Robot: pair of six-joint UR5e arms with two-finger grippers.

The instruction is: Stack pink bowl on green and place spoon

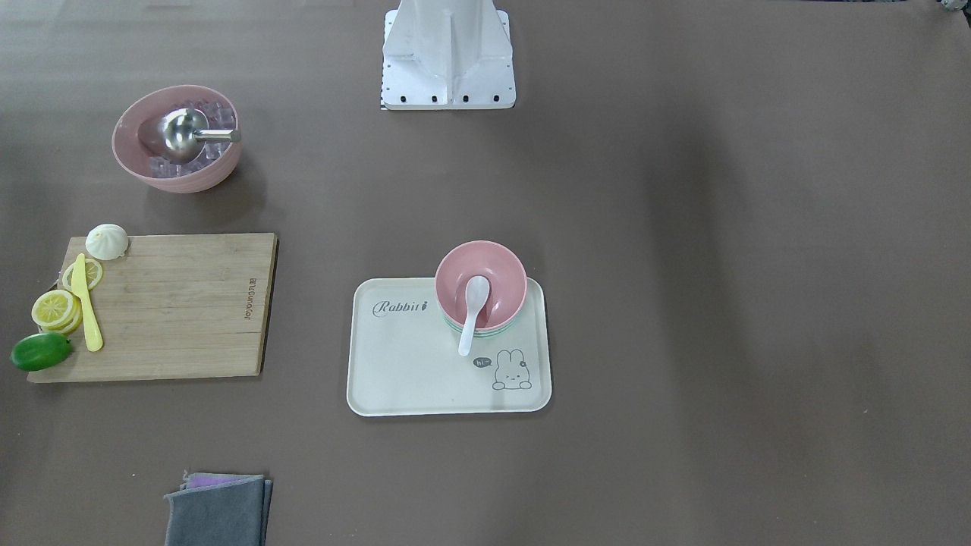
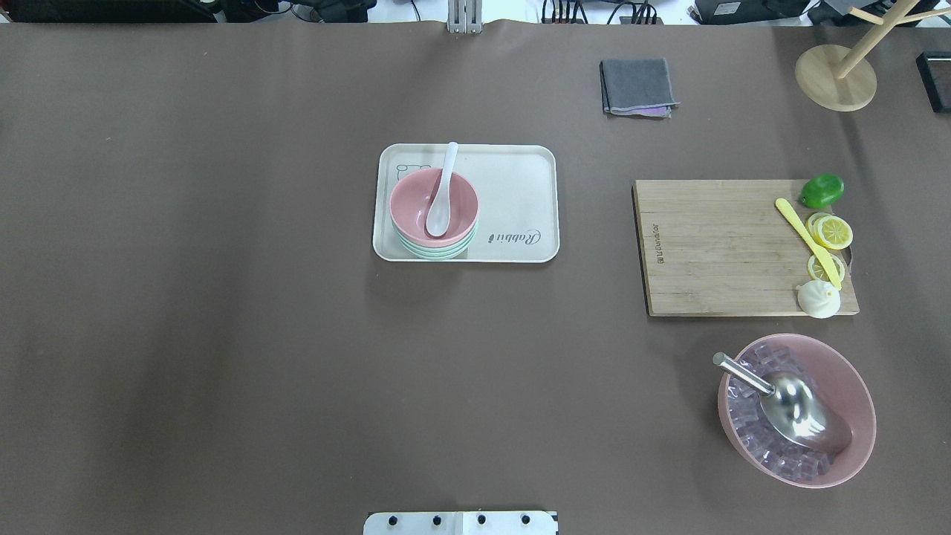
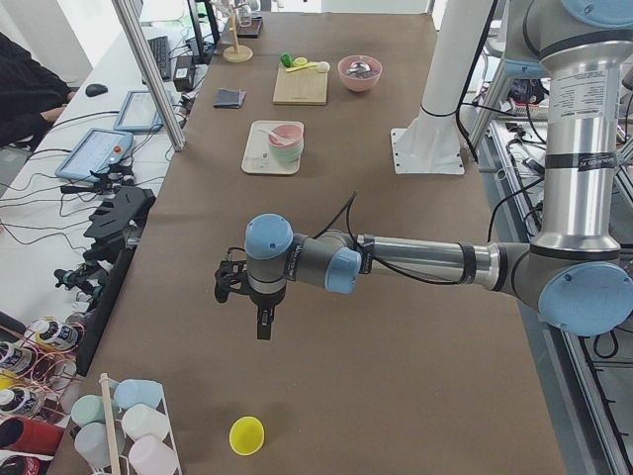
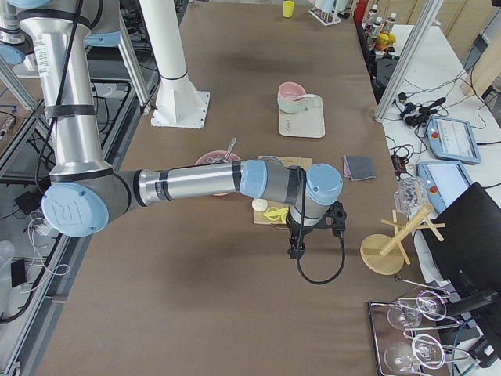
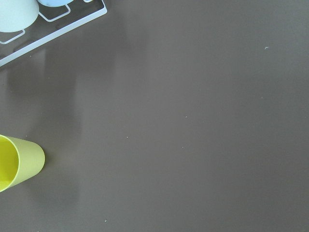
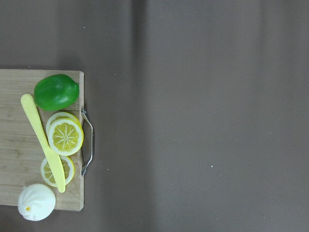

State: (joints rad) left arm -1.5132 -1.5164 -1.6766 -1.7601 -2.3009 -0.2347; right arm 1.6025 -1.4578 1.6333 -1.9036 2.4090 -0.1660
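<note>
Both steps looked done: the round pink bowl (image 1: 481,282) sat on the pale green bowl (image 2: 438,253), white spoon (image 1: 472,315) inside, nothing further needed; left claw (image 3: 263,325) and right claw (image 4: 297,250) hung clear, both empty, open or closed impossible to tell.

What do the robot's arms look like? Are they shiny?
Yes! The left arm and the right arm are shiny silver tubes joined by round light-blue caps. One cap on the right arm carries an R logo. The left gripper and the right gripper are black, and a black cable loops below the right one.
</note>
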